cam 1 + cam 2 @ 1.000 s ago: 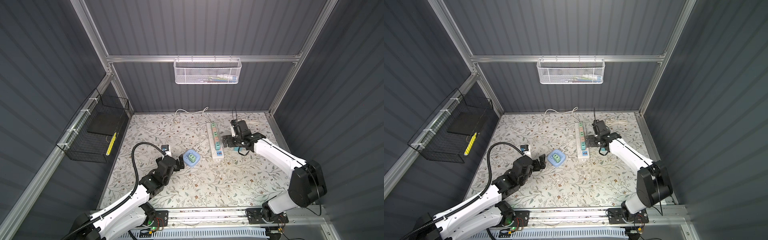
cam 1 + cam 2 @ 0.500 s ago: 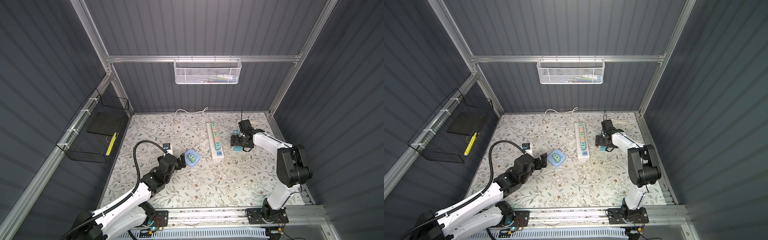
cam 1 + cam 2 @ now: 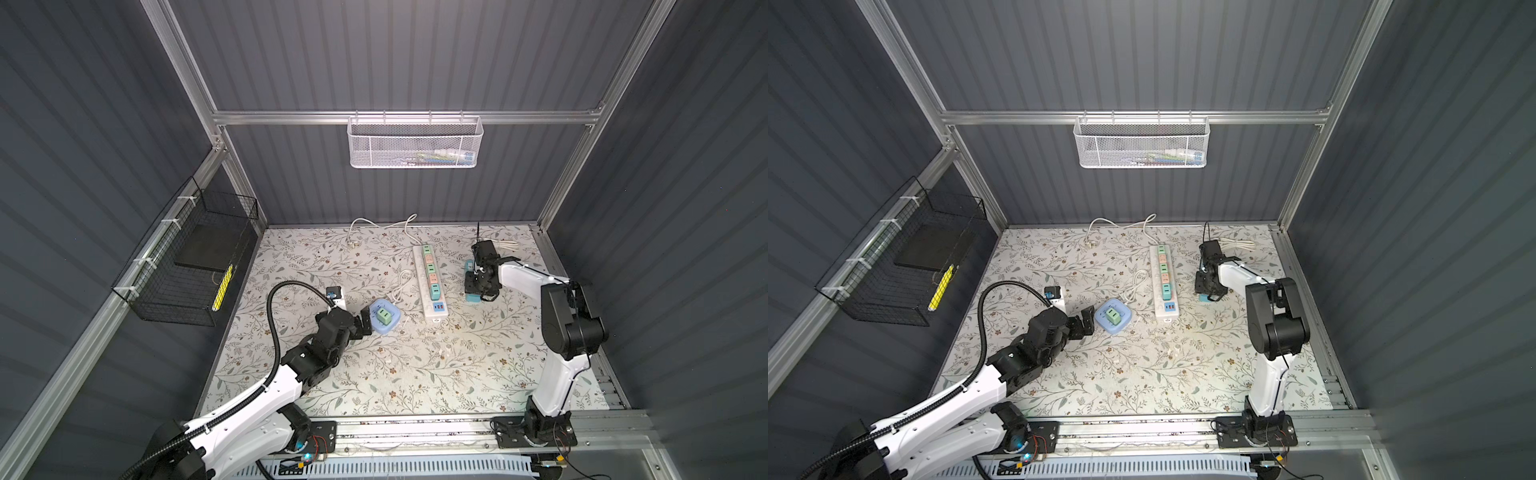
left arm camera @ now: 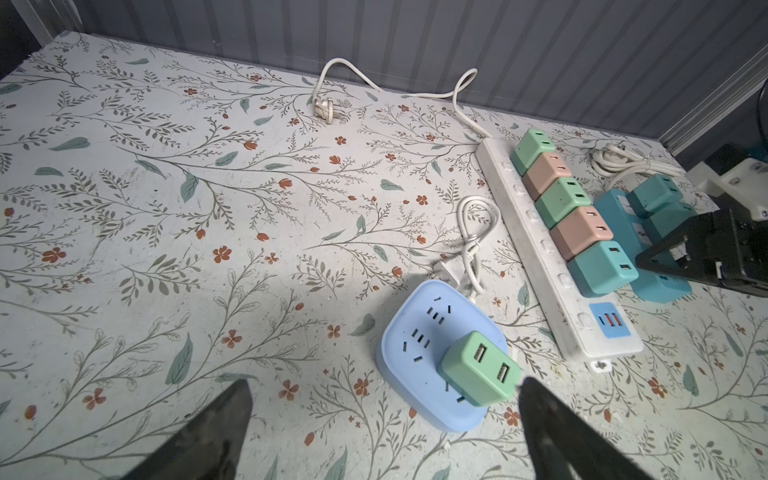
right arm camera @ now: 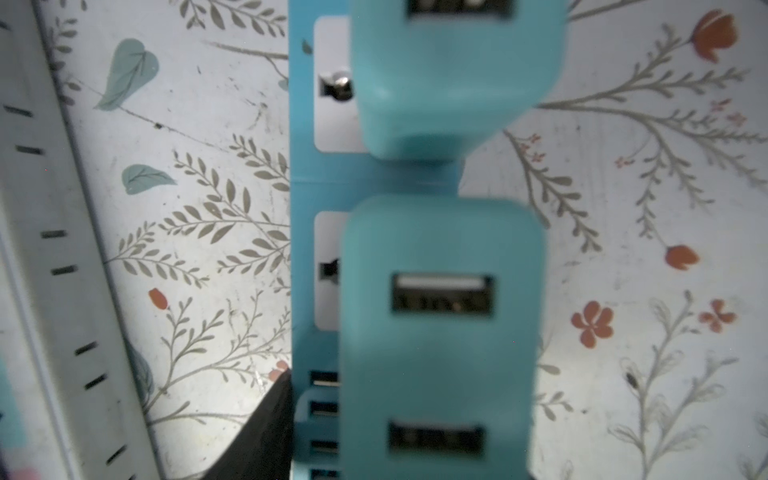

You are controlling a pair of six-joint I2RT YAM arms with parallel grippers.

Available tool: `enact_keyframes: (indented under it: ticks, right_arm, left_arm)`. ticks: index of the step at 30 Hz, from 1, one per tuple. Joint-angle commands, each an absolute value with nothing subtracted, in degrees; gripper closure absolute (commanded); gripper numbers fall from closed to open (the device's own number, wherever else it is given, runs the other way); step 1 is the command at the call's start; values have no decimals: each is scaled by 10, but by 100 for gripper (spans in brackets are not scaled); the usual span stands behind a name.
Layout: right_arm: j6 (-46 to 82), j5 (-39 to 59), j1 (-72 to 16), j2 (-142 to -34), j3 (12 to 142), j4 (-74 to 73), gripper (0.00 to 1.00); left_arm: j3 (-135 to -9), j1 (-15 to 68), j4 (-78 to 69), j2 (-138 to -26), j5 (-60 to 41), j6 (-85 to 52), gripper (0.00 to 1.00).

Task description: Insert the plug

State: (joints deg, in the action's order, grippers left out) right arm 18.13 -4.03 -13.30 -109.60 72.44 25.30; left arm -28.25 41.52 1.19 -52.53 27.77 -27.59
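Note:
A green plug (image 4: 478, 370) stands slightly tilted on the light-blue socket block (image 4: 415, 324), which both top views show left of centre (image 3: 390, 329) (image 3: 1117, 330). My left gripper (image 4: 384, 382) is open just short of the block, and its right fingertip is beside the plug. To the right lies a teal socket strip (image 5: 303, 187) carrying two teal plugs (image 5: 440, 332). My right gripper (image 3: 478, 291) is over the strip's near end. One black finger (image 5: 270, 428) presses the strip's side. The other finger is hidden under a plug.
A white power strip (image 3: 434, 318) with several coloured plugs lies between the two arms, its cable (image 3: 374, 226) looping to the back wall. A coiled white cable (image 3: 505, 245) lies at the back right. A black wire basket (image 3: 187, 266) and a white mesh basket (image 3: 415, 143) hang on the walls.
My right arm folded up over the teal strip and its jaws came in against it. My left gripper edged closer to the blue socket block and stayed open.

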Motion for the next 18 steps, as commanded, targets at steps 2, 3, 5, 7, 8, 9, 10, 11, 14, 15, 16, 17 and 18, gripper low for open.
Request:
enact_keyframes:
  ticks: [2, 3, 5, 7, 8, 9, 10, 11, 14, 15, 16, 17, 18]
  right_arm:
    - [178, -20, -167, -1102, 719, 255, 62]
    - [177, -17, -176, -1103, 718, 255, 62]
    - [178, -15, -192, -1106, 716, 253, 63]
    - [181, -17, -207, -1108, 715, 253, 62]
    - [183, -18, -212, -1108, 714, 253, 62]
    - [184, -18, -216, -1107, 713, 251, 61]
    - [187, -22, -219, -1106, 712, 251, 60]
    - [189, -25, -220, -1105, 711, 252, 59]
    - [187, -24, -220, -1101, 712, 253, 54]
    - [186, -25, -220, -1098, 713, 257, 50]
    - [185, -27, -220, -1094, 714, 259, 44]
    - [183, -29, -220, -1086, 714, 260, 41]
    - [182, -29, -220, -1078, 714, 262, 39]
  left_arm:
    - [-303, 410, 8, -528, 273, -270, 0]
    - [-302, 410, 8, -528, 273, -271, 0]
    - [-303, 410, 8, -529, 273, -272, 0]
    - [-304, 410, 8, -530, 270, -272, 0]
    - [-305, 410, 9, -530, 270, -273, 0]
    - [-305, 409, 10, -529, 269, -273, 0]
    - [-305, 410, 10, -528, 269, -273, 0]
    - [-305, 410, 11, -527, 269, -273, 0]
    - [-306, 410, 12, -525, 269, -273, 0]
    - [-306, 410, 13, -524, 270, -274, 0]
    - [-307, 410, 15, -523, 270, -274, 0]
    - [-308, 410, 17, -522, 271, -274, 0]
    - [-309, 410, 19, -521, 272, -274, 0]
